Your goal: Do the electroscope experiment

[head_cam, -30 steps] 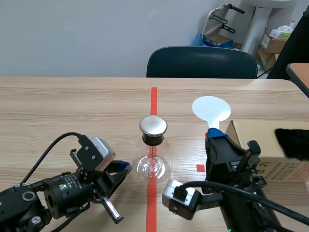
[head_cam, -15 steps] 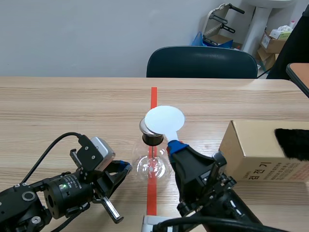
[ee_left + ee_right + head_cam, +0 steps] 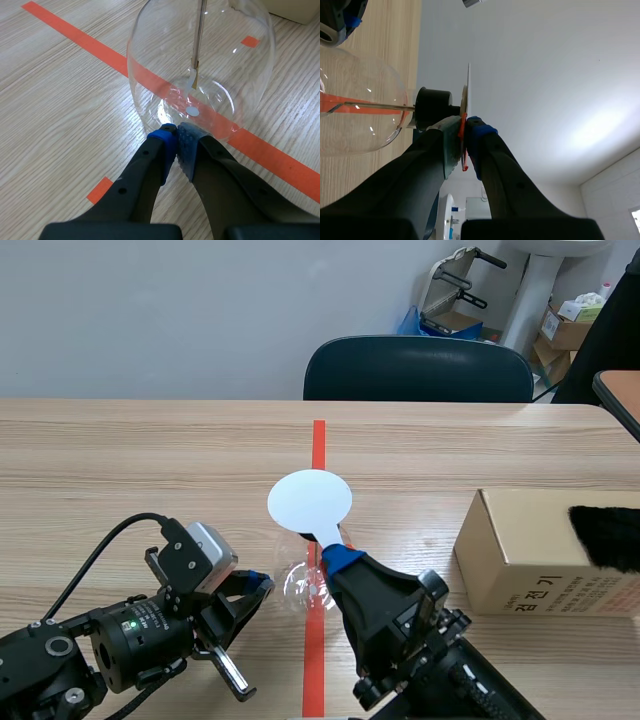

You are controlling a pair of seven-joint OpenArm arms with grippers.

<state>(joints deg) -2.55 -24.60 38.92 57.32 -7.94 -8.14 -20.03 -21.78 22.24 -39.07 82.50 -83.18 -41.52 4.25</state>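
The electroscope, a glass flask with a black stopper, stands on the red tape line. In the scene view its metal cap is hidden behind a white disc paddle. My right gripper is shut on the paddle's stem and holds the disc flat, close against the top of the stopper. My right gripper shows the stem pinched between its pads. My left gripper lies low on the table, shut on nothing. Its tips rest at the foot of the flask, where the rod and foil leaf show through the glass.
A cardboard box lies on the table at the right, with a black furry piece on its far end. A dark chair stands behind the table. Small red tape squares mark the wood near the flask.
My right arm has carried the white disc leftward from beside the box to the electroscope's top, where it now hides the metal cap. The left arm has kept still.
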